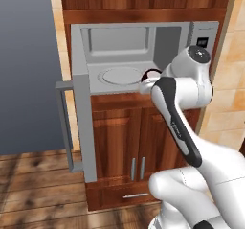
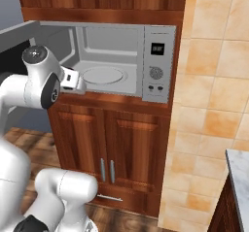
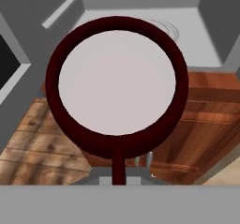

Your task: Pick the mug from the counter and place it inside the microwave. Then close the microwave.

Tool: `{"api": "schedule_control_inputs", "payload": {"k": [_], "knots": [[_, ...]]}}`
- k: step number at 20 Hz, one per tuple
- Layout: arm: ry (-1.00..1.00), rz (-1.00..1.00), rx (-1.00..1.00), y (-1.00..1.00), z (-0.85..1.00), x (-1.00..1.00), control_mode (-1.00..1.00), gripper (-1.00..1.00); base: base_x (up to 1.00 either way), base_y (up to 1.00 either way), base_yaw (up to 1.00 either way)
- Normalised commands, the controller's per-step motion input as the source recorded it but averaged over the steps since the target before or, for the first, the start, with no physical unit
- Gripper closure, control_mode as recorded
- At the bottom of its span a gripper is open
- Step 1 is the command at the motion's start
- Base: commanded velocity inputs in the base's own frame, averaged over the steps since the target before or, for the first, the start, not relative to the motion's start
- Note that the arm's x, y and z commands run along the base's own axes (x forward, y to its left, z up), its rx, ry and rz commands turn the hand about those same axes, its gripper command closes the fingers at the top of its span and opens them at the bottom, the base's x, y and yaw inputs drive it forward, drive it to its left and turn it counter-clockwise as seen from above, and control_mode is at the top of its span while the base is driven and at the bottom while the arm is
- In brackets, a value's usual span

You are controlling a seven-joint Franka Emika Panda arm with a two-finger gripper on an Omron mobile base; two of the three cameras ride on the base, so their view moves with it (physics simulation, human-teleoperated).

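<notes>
The mug (image 3: 117, 80), dark maroon with a pale inside, looms large in the hand view, seen from above, its handle (image 3: 118, 164) pointing down toward the fingers. My gripper (image 3: 119, 178) is shut on that handle. From the left base view the mug (image 1: 152, 73) hangs at the front lip of the open microwave (image 1: 139, 36), right of the round turntable (image 1: 122, 75), with the gripper (image 1: 145, 83) just before it. In the right base view my hand (image 2: 74, 80) sits at the microwave (image 2: 158, 66) opening's left front. A corner of the counter (image 2: 239, 173) shows at the lower right.
The microwave door (image 1: 81, 108) stands swung wide to the left, its bar handle (image 1: 64, 127) sticking out. Reddish-brown cabinets (image 1: 129, 142) lie below and above the microwave. A tiled wall (image 2: 209, 105) runs to the right; wooden floor (image 1: 38, 194) lies below.
</notes>
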Motion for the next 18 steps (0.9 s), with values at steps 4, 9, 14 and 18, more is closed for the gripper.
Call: {"api": "schedule_control_inputs", "payload": {"k": [4, 9, 14, 18], "knots": [[0.00, 0.00, 0.00, 0.00, 0.00, 0.50, -1.00, 1.00, 0.00, 0.00, 0.00], [0.01, 0.00, 0.00, 0.00, 0.00, 0.42, -1.00, 1.00, 0.00, 0.00, 0.00], [0.00, 0.00, 0.00, 0.00, 0.00, 0.34, -1.00, 1.00, 0.00, 0.00, 0.00], [0.00, 0.00, 0.00, 0.00, 0.00, 0.31, -1.00, 1.00, 0.00, 0.00, 0.00]]}}
